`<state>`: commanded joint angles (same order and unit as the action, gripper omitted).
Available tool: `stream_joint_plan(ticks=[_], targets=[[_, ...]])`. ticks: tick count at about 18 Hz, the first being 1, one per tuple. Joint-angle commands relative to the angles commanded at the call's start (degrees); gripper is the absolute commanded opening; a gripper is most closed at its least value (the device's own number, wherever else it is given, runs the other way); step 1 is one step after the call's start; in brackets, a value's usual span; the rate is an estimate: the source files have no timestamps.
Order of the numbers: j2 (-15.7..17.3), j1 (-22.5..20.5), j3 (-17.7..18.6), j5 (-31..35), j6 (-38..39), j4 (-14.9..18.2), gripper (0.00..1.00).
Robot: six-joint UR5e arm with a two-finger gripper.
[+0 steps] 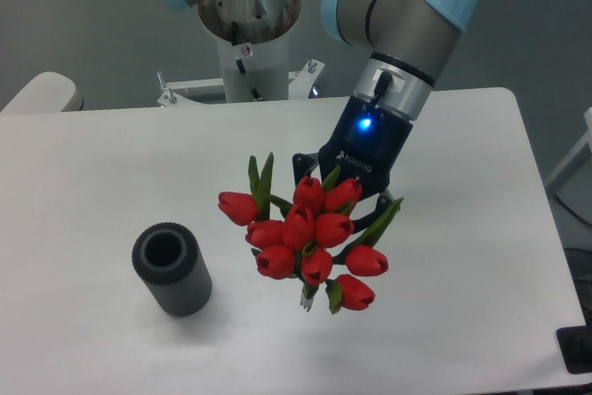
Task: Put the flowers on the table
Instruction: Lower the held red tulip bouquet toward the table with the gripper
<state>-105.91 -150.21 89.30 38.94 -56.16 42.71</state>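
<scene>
1. One tool (pixel 347 219) hangs over the right half of the worktop (pixel 102 164), its black body angled down and to the left, with a blue light glowing on its upper face.
2. The red blooms cover most of the fingers, so how wide they stand cannot be told; dark finger parts show at the bunch's upper edge and right side, and the tool seems to be carrying the bunch, though the grip itself is hidden.
3. The flowers (pixel 305 233) are a tight cluster of about ten red tulips, heads turned toward the camera, glossy and egg-shaped, with narrow green leaves poking out at the top left and at the right.
4. The bunch appears to be held above the worktop rather than lying on it: a short piece of pale stem end shows below the heads, near the middle of the white surface.
5. The worktop is white, smooth and matte, with rounded corners.
6. A dark grey vase (pixel 172 270) stands upright on the worktop left of the flowers and well apart from them; it is a ribbed cylinder with a thick rim and a dark open mouth.
7. The arm (pixel 407 16) above the tool has grey segments with light blue joint caps and a silver wrist ring.
</scene>
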Motion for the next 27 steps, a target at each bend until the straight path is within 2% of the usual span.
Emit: stream_joint_plan(ticks=[9, 14, 19, 27], targets=[[0.09, 0.0, -0.17, 0.09, -1.06, 0.09, 0.21], [0.97, 0.17, -0.09, 6.23, -1.14, 0.18, 0.21], [1.49, 3.34, 0.79, 14.31, -3.07, 0.44, 0.21], [2.81, 5.45, 2.81, 30.22, -9.14, 0.61, 0.21]])
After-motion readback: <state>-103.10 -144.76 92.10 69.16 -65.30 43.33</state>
